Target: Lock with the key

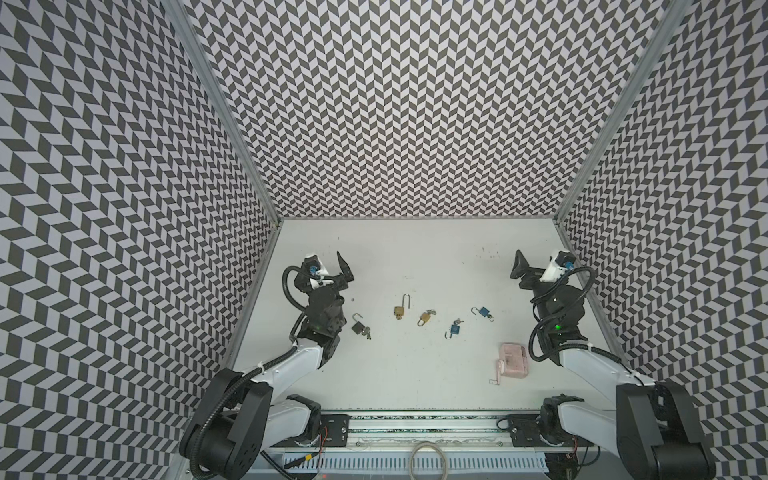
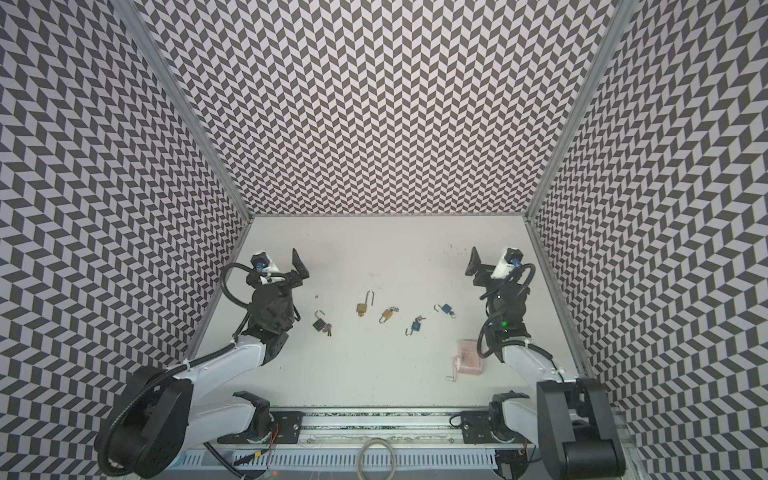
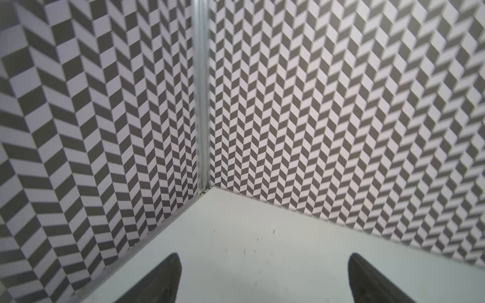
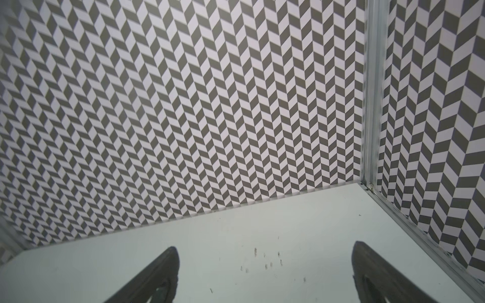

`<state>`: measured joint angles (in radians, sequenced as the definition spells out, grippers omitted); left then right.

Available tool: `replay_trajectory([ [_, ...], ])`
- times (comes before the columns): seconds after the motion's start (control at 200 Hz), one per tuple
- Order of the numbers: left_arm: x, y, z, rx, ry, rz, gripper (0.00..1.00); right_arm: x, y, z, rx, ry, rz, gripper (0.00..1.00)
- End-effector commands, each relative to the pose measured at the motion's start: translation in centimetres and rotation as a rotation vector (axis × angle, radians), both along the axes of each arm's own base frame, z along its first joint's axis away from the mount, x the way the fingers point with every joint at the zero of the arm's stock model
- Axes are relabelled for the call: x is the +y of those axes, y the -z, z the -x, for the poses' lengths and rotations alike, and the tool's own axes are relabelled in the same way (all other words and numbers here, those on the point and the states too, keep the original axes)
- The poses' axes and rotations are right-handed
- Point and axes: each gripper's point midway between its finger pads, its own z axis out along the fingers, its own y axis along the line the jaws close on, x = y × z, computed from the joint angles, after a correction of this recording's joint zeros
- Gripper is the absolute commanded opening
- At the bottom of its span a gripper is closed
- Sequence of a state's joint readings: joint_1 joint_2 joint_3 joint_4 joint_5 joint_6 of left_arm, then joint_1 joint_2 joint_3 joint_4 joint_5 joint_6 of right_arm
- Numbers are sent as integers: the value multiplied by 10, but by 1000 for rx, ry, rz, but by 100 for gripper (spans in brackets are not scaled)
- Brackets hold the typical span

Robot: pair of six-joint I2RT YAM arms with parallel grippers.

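Padlocks: five, flat on the tabletop (image 1: 415, 386), in a loose row between the two arms, shown in both top views. From the left arm's side across:
- dark grey padlock (image 1: 358, 328), with key bunch (image 1: 366, 333) touching its base
- long-shackle brass padlock (image 1: 400, 311)
- short brass padlock (image 1: 424, 318)
- blue padlock (image 1: 455, 330)
- second blue padlock (image 1: 483, 311)

Shackles apparently open on all five. Too small to confirm whether any key sits in its cylinder. Pink case (image 1: 513, 360) nearer the right arm's base, apart from the row.

Left fingers (image 3: 168, 278): spread fully apart, holding nothing, above bare tabletop, aimed at the far left corner. Right fingers (image 4: 162, 272): likewise spread wide and empty, aimed at the far right corner. Both well apart from every padlock, with none in either wrist view.

Status, as judged: locking not yet begun.

Probable faults and causes:
- Sliding or spinning of a padlock: small flat body on a smooth surface, pushed from one side only. Close squarely over the body.
- Whole-lock rotation during the key turn: body unrestrained. Hold with one set of fingers and turn with the other.
- Jammed shackle: free end off its hole when pressed. Align first.
- Key pulled out or twisted: pull applied on the bunch rather than on the key head.
- Neighbour knocked aside: short brass and blue padlocks near each other, fingers at full spread. Narrow before descent.
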<state>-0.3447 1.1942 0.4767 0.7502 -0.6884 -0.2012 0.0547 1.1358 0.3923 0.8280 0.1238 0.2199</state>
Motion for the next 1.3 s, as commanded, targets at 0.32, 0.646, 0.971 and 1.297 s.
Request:
replay_trajectory([
  [0.32,-92,45,23,307,275,253,99,30,42,-7,337,-147,-385,100],
  [0.646,-161,81,73,492,606,365,99,179,77,26,677,-404,-175,85],
  [0.971,-113,93,75,472,615,602,99,305,140,83,917,-465,75,66],
  [1.297,-70,95,70,457,467,652,99,370,175,82,1025,-468,147,52],
])
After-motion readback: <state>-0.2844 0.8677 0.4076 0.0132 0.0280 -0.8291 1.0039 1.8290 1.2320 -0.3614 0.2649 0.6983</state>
